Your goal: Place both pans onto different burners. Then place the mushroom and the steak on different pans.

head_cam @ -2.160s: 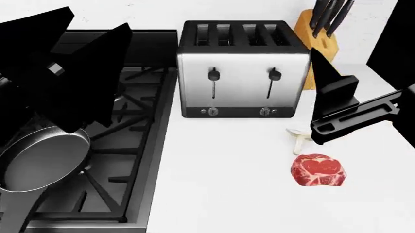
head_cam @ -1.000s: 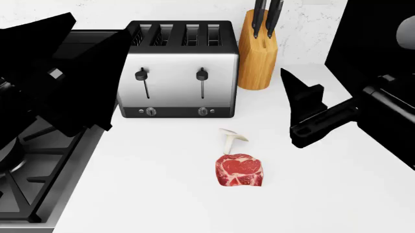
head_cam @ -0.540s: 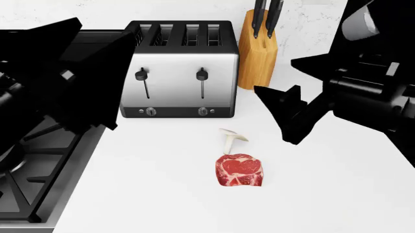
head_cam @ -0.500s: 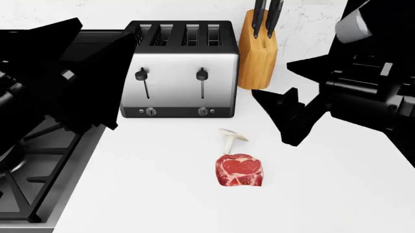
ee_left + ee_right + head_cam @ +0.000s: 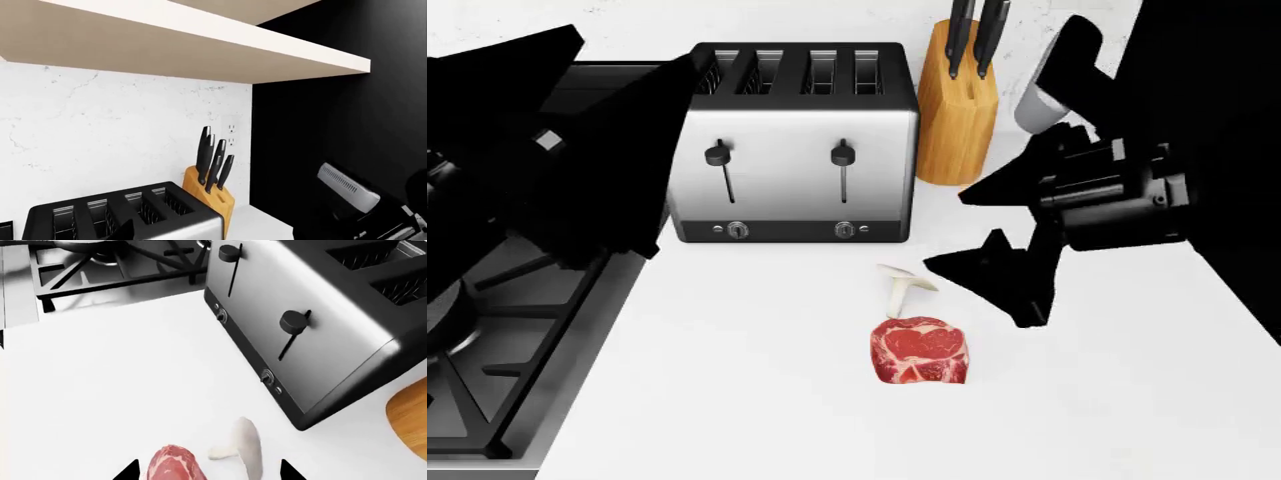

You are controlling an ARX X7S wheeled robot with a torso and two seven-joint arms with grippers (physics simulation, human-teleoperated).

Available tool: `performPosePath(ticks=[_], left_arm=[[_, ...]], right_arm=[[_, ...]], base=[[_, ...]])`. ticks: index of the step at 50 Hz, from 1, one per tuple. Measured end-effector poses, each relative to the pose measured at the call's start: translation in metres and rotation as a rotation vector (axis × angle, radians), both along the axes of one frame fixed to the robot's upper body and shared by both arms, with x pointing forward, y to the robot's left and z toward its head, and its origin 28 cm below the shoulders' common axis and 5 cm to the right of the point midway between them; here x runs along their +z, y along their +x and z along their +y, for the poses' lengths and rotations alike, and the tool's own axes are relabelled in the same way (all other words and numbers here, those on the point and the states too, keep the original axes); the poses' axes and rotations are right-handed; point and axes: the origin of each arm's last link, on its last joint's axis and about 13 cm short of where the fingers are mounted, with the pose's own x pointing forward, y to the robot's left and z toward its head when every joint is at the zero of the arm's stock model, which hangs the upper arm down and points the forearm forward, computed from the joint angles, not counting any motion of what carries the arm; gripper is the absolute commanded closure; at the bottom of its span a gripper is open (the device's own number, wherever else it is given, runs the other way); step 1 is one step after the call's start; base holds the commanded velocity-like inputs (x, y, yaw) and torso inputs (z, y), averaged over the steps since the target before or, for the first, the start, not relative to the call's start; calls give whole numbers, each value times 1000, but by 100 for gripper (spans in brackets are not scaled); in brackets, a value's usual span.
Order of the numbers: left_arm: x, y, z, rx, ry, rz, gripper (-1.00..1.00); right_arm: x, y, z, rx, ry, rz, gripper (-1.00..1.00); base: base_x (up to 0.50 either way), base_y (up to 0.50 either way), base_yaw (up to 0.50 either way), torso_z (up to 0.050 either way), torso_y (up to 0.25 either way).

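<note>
Lying on the smooth white table (image 5: 761, 400), the steak (image 5: 921, 352) was a thick red slab marbled with white fat and rimmed pale, and the mushroom (image 5: 901, 287) sat just behind it, toward the toaster, cream-coloured, on its side with its flat cap tipped and short stem showing. The two looked close, perhaps touching; I could not tell. My right gripper (image 5: 994, 262) hung just to the right of the mushroom, a matte black angular shape, its jaws spread apart with nothing between them. In the right wrist view the two dark fingertips (image 5: 128, 471) framed the steak (image 5: 175, 464) and the mushroom (image 5: 244, 447) from either side.

Behind them stood a four-slot toaster (image 5: 791, 150) of brushed steel with a black top, two black levers and small knobs, and beside it a wooden knife block (image 5: 953, 112) holding black-handled knives. At the left edge lay the black cast-iron stove grate (image 5: 507, 330); no pan was clearly visible there. My left gripper (image 5: 561, 190) was a large black mass above the stove, and I could not tell how its jaws stood.

Compared with half a second before, my right gripper had come lower and nearer the mushroom, while steak and mushroom had not shifted.
</note>
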Motion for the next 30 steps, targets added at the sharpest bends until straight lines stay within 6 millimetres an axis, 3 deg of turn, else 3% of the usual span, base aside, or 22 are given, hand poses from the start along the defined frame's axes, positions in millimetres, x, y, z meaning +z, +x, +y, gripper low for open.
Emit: performPosePath(ticks=[15, 30], left_arm=[[0, 1, -1, 0, 6, 2, -100], [1, -1, -2, 0, 11, 0, -100]], right_arm=[[-7, 23, 3, 116, -82, 92, -100], [-23, 31, 6, 167, -115, 152, -100]], base=[[0, 0, 0, 0, 0], [0, 0, 0, 0, 0]])
